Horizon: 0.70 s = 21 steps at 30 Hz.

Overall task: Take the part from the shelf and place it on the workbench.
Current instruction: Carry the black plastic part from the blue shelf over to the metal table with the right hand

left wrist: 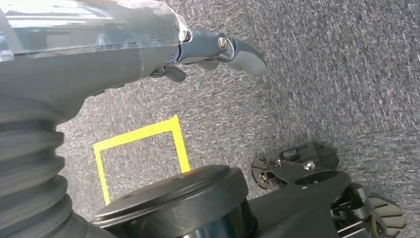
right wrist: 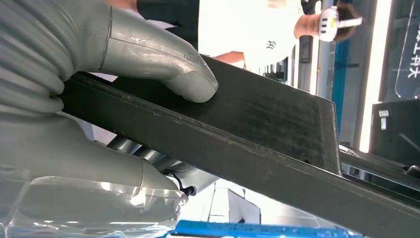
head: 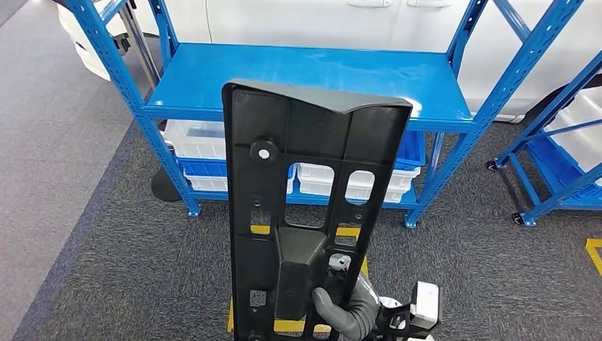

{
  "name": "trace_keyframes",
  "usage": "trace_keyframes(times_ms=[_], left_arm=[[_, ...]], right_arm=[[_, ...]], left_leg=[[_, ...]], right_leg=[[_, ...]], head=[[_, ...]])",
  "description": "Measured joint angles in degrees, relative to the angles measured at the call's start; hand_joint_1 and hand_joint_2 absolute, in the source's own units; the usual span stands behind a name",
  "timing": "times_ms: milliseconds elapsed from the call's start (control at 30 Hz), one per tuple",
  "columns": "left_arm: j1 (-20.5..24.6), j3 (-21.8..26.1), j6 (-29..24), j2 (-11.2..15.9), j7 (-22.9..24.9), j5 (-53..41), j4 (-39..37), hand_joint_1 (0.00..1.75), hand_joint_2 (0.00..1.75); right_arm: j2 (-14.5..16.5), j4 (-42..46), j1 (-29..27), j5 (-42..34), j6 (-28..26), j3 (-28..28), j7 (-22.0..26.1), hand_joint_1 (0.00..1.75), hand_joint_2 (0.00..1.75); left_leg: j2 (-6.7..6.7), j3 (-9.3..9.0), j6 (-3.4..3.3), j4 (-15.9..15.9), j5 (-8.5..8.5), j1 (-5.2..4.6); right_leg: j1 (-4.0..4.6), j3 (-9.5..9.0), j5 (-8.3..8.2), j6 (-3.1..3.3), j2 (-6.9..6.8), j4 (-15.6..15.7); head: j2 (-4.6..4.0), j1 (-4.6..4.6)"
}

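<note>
A long black plastic part [head: 309, 206] with cut-out windows and a round boss stands upright in front of me in the head view. My right hand [head: 348, 305] grips it near its lower end, thumb beside the raised block. In the right wrist view the thumb [right wrist: 163, 62] presses on the part's black edge [right wrist: 277, 134]. Behind the part stands the blue shelf [head: 312, 74], its upper deck bare. My left hand [left wrist: 208, 49] hangs over the grey carpet with fingers loosely curled and nothing in it.
White bins [head: 355, 181] sit on the shelf's lower level. A second blue rack [head: 561, 156] stands at the right. Yellow tape [left wrist: 143, 144] marks the carpet. A person in a white top [right wrist: 247, 34] stands nearby in the right wrist view.
</note>
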<state>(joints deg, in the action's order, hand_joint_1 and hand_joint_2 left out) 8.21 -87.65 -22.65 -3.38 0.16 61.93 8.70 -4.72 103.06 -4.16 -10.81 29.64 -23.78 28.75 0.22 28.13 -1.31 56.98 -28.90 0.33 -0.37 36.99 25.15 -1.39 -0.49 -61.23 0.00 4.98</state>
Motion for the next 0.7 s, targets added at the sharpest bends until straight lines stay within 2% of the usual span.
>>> trace_keyframes(times_ms=[100,133,167,200,267,300,333,367,433,500,567,600,633,667,700], left_arm=[[0.0,-0.1,0.0,0.0,-0.2,0.0,0.0,0.00,1.75],[0.0,-0.2,0.0,0.0,-0.2,0.0,0.0,0.00,1.75],[0.0,-0.2,0.0,0.0,-0.2,0.1,0.0,0.00,1.75],[0.0,-0.3,0.0,0.0,-0.2,0.1,0.0,0.00,1.75],[0.1,-0.4,0.0,0.0,-0.2,0.1,0.0,0.00,1.75],[0.1,-0.5,0.0,0.0,-0.2,0.1,0.0,0.00,1.75],[0.1,-0.5,0.0,0.0,-0.2,0.1,0.0,0.00,1.75],[0.1,-0.5,0.0,0.0,-0.2,0.1,0.0,0.00,1.75],[0.1,-0.6,0.0,0.0,-0.1,0.1,0.0,0.00,1.75],[0.1,-0.7,0.0,0.0,-0.1,0.1,0.0,0.00,1.75],[0.3,-0.7,0.1,0.0,-0.1,0.1,0.0,0.00,1.75],[0.5,-0.7,0.2,0.0,0.0,0.1,0.0,0.00,1.75],[0.7,-0.7,0.3,0.0,0.1,0.1,0.0,0.00,1.75],[0.8,-0.8,0.5,0.1,0.3,0.0,0.0,0.00,1.75],[0.8,-0.8,0.6,0.1,0.5,-0.1,0.0,0.00,1.75]], right_arm=[[0.0,0.0,-0.2,-0.2,0.3,0.2,0.0,1.75,1.75],[0.0,-0.1,-0.3,-0.3,0.3,0.3,0.0,1.75,1.75],[0.0,-0.2,-0.4,-0.4,0.3,0.4,0.0,1.75,1.75],[0.0,-0.2,-0.5,-0.5,0.3,0.4,0.0,1.75,1.75],[0.0,-0.3,-0.5,-0.5,0.3,0.5,0.0,1.75,1.75],[0.0,-0.3,-0.5,-0.5,0.3,0.5,0.0,1.75,1.75],[0.0,-0.3,-0.5,-0.6,0.3,0.5,0.0,1.75,1.75],[0.0,-0.3,-0.4,-0.6,0.3,0.5,-0.1,1.75,1.75],[0.0,-0.3,-0.5,-0.7,0.3,0.5,-0.2,1.75,1.75],[0.0,-0.3,-0.5,-0.8,0.2,0.6,-0.2,1.75,1.75],[0.1,-0.3,-0.5,-0.9,0.2,0.6,-0.3,1.75,1.75],[0.1,-0.3,-0.5,-0.9,0.2,0.6,-0.3,1.75,1.75],[0.1,-0.3,-0.6,-0.9,0.2,0.6,-0.4,1.75,1.75],[0.1,-0.3,-0.7,-1.0,0.1,0.6,-0.6,1.75,1.75],[0.1,-0.3,-0.8,-1.0,0.1,0.6,-0.7,1.75,1.75]], left_leg=[[0.59,0.97,-0.47,0.1,0.84,0.00],[0.82,1.27,-0.45,0.1,1.02,-0.04],[1.08,1.46,-0.40,0.1,1.14,-0.06],[1.43,1.52,-0.35,0.2,1.19,-0.06],[2.16,1.40,-0.10,0.2,1.14,-0.20],[2.51,1.38,0.13,0.3,1.09,-0.35],[2.89,1.42,0.40,0.3,1.06,-0.50],[3.31,1.49,0.73,0.3,1.07,-0.62],[3.99,1.54,1.35,0.4,0.94,-0.63],[2.91,2.32,1.96,2.4,-0.80,-0.52],[1.07,4.91,2.34,8.8,-4.63,-0.37],[0.62,6.42,2.44,12.6,-6.41,-0.33],[0.41,7.39,2.49,15.4,-7.35,-0.32],[0.32,7.50,2.48,16.4,-7.18,-0.31],[0.23,6.56,2.40,15.1,-5.87,-0.28]], right_leg=[[-0.28,3.85,6.13,-0.64,0.12,-10.1],[-0.34,4.55,6.99,-0.73,0.12,-12.5],[-0.37,4.28,6.75,-0.74,0.11,-13.0],[-0.38,2.84,5.49,-0.65,0.01,-11.1],[-0.14,-1.84,2.33,-0.18,-1.28,-3.3],[0.11,-3.60,1.40,0.23,-2.02,0.1],[0.38,-4.47,1.09,0.63,-2.59,2.1],[0.64,-4.54,1.26,1.03,-2.68,2.7],[0.55,-4.23,0.93,1.83,-1.77,3.0],[0.22,-4.12,0.49,2.59,-0.89,3.4],[0.17,-3.89,0.17,3.11,-0.09,3.6],[0.23,-3.74,0.08,3.24,0.34,3.5],[0.29,-3.64,0.01,3.28,0.83,3.5],[0.32,-3.58,-0.05,3.27,1.40,3.4],[0.33,-3.55,-0.09,3.23,2.03,3.3]], head=[[0.00,0.00],[0.00,0.01],[0.00,0.01],[0.00,0.01],[0.00,0.00],[0.00,0.01],[0.00,0.01],[0.00,0.01],[0.00,0.01],[0.00,0.01],[0.00,0.01],[0.00,0.01],[0.00,0.01],[0.00,0.01],[0.00,0.01]])
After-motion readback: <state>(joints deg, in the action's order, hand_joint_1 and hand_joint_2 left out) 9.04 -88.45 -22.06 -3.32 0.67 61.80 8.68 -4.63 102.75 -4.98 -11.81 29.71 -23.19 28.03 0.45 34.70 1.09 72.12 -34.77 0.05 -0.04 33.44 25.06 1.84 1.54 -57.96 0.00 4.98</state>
